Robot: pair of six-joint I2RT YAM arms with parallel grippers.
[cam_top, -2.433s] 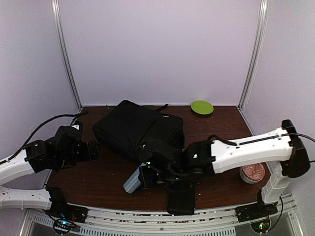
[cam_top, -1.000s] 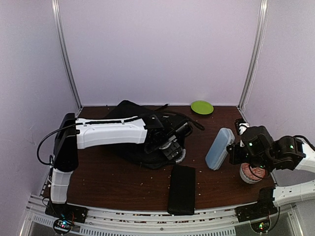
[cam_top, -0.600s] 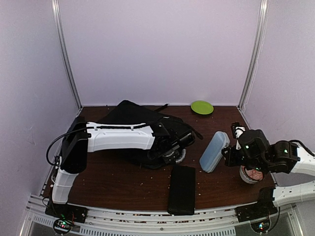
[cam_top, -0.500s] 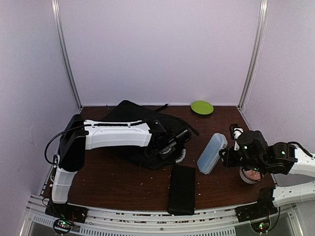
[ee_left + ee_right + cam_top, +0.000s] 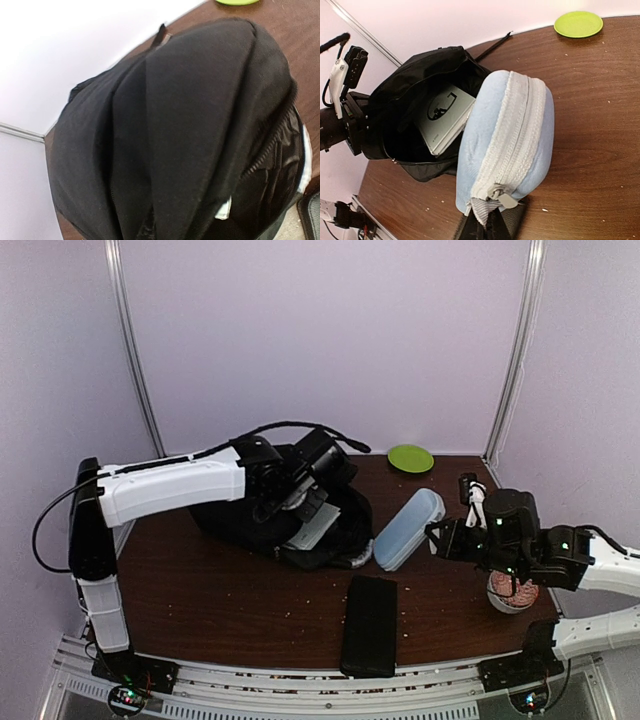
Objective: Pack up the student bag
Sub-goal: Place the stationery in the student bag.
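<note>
The student bag (image 5: 250,532) lies at the back left of the table with its mouth facing right. My left gripper (image 5: 298,502) is shut on its upper flap and holds that flap up, so the mouth gapes. In the left wrist view black fabric (image 5: 190,125) fills the frame and hides my fingers. A grey book (image 5: 445,125) lies inside the bag (image 5: 405,100). My right gripper (image 5: 490,225) is shut on the grey end tab of a light blue zip pouch (image 5: 510,140). The pouch (image 5: 405,530) hangs tilted just right of the bag's mouth.
A slim black flat case (image 5: 368,625) lies near the front edge, below the pouch. A green plate (image 5: 411,458) sits at the back right. A round cup with reddish contents (image 5: 515,592) stands under my right arm. Crumbs dot the wooden table (image 5: 230,600).
My left gripper closed on the bag's flap and lifted it, opening the mouth wide. My right gripper carried the blue pouch leftwards, up to the opening.
</note>
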